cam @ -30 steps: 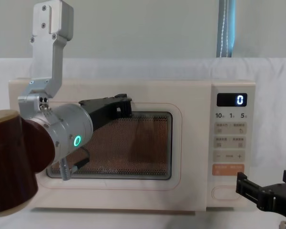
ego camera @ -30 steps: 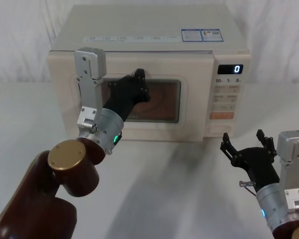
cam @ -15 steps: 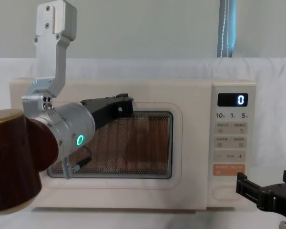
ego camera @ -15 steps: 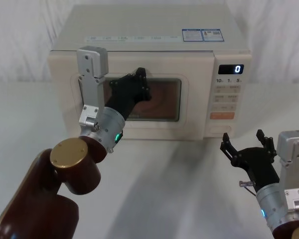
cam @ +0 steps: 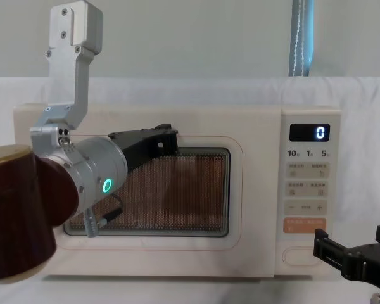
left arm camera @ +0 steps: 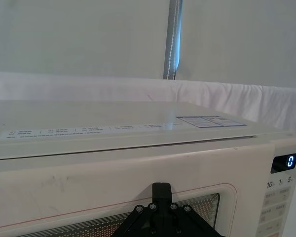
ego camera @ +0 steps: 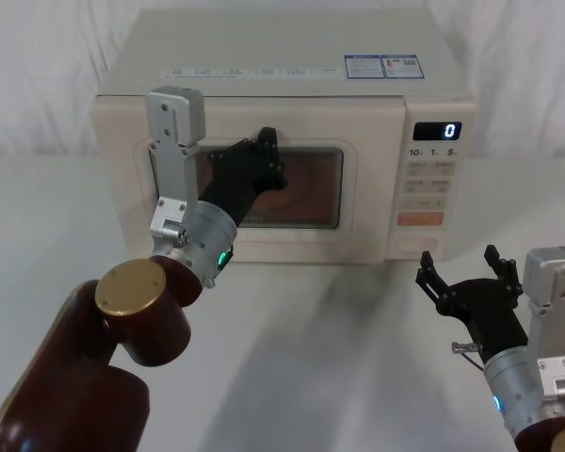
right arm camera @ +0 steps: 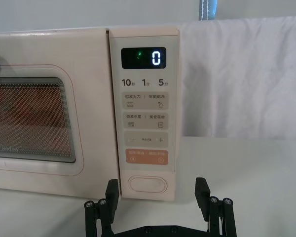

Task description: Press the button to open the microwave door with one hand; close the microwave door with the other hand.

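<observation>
The microwave door [ego camera: 363, 132] sits slightly ajar from the cream body, its dark mesh window [cam: 196, 190] in the middle. My left gripper [ego camera: 266, 143] is shut, with its black tip against the door at the window's upper edge; the same tip [left arm camera: 161, 190] shows in the left wrist view and in the chest view [cam: 168, 134]. The wide pill-shaped button [right arm camera: 147, 184] lies at the bottom of the control panel, under the orange key [right arm camera: 147, 157]. My right gripper [ego camera: 460, 266] hovers open a short way in front of the button [ego camera: 416, 244] and slightly lower, touching nothing.
The microwave [ego camera: 264, 56] stands on a white cloth-covered table [ego camera: 339, 339] with white drapes behind. Its display [cam: 309, 132] reads 0. Free table surface lies in front of the microwave, between the two arms.
My left arm has edged slightly forward and to the right, its tip staying on the door. The right gripper has not moved.
</observation>
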